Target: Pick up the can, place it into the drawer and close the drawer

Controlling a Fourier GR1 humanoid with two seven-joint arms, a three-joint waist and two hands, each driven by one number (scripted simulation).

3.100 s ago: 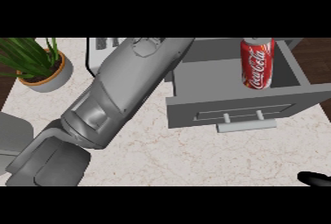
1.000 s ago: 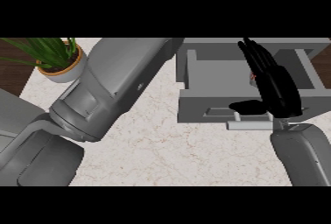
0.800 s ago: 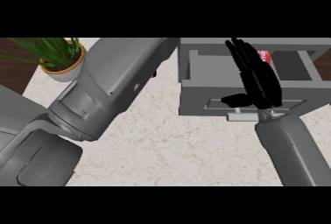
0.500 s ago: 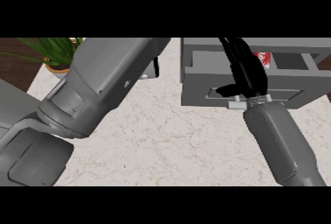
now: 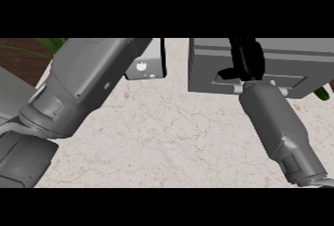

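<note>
**Head view.** Right hand (image 5: 246,59) — fingers straight and together, thumb out to one side — lies against the front of the drawer (image 5: 207,84) at the far right corner of the worktop (image 5: 169,132). Half a second earlier the can's red label showed in the open drawer beside the fingers. Now the can is out of sight, judged to be inside, and none of the drawer's interior shows. Placing appears done — closing looks nearly complete. Left forearm (image 5: 85,88) crosses the near left side; its hand is out of view.
</note>
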